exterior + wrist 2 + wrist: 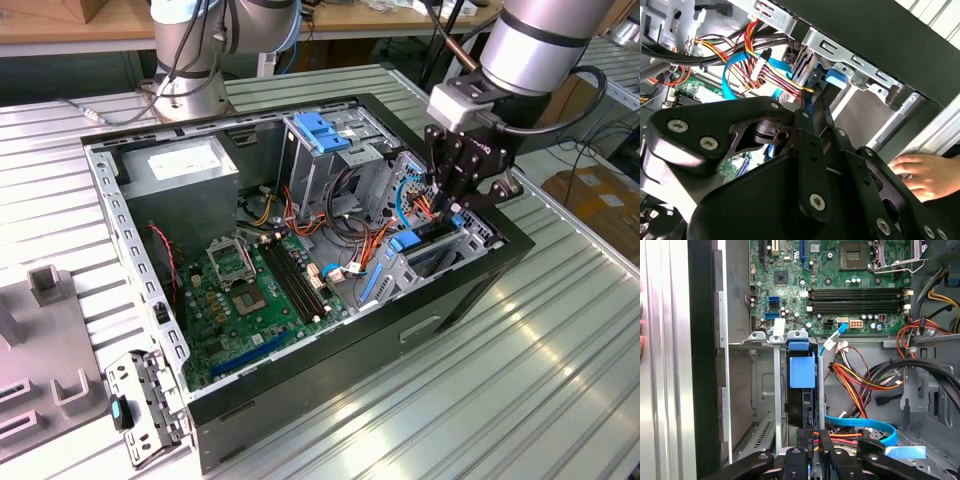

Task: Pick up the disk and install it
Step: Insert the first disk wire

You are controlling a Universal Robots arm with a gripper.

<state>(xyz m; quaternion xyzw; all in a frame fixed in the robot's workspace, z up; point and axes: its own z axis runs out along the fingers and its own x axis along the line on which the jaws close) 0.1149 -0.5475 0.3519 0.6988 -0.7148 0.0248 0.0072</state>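
In the exterior view, right of centre, we see the gripper (452, 200) reaching down into the open computer case (300, 385). Below its fingertips the disk (425, 243) stands on edge in the drive bay (420, 262) at the case's right end, its blue rail showing.

In the second wrist view, the black fingers (816, 107) run up the middle of the frame, slightly apart beside what appears to be the disk's blue rail (834, 80), though the linkage hides much of it. Bundled cables (767, 70) lie just beside the fingers at upper left, and a person's hand (917, 172) rests at the right edge.

In the first wrist view, the disk (802, 390) sits upright in the bay at centre.

We judge the risks to be a cable snagging the fingers, or a tilted disk jamming against the bay's metal guides.
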